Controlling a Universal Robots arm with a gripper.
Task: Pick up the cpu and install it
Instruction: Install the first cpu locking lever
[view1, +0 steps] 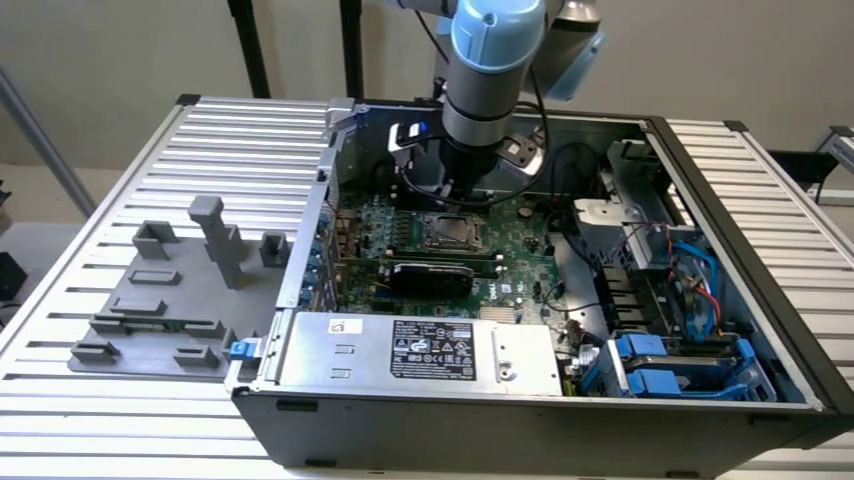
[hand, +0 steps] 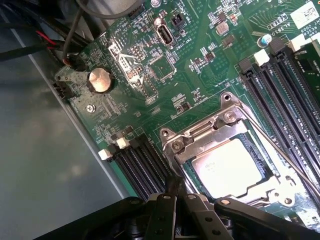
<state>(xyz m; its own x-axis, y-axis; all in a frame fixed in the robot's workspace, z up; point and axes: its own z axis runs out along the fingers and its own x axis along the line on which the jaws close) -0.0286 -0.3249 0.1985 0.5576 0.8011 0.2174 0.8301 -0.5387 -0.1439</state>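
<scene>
The cpu (hand: 227, 167), with its silver-grey top, lies flat inside the metal socket frame (hand: 200, 132) on the green motherboard (hand: 200, 60). In the exterior view the socket (view1: 445, 232) sits mid-board inside the open computer case (view1: 747, 260). My gripper (hand: 175, 186) is shut with nothing between its dark fingers. Its tips hover at the corner of the socket frame, just beside the cpu. In the exterior view the gripper (view1: 461, 195) hangs under the blue-grey arm, right above the far edge of the socket.
A grey fixture plate with upright blocks (view1: 160, 290) stands on the slatted table at the exterior view's left. Inside the case are a power supply (view1: 427, 345), blue drive bays (view1: 667, 365) and cables (view1: 574, 170). Memory slots (hand: 280, 85) and a coin battery (hand: 100, 80) flank the socket.
</scene>
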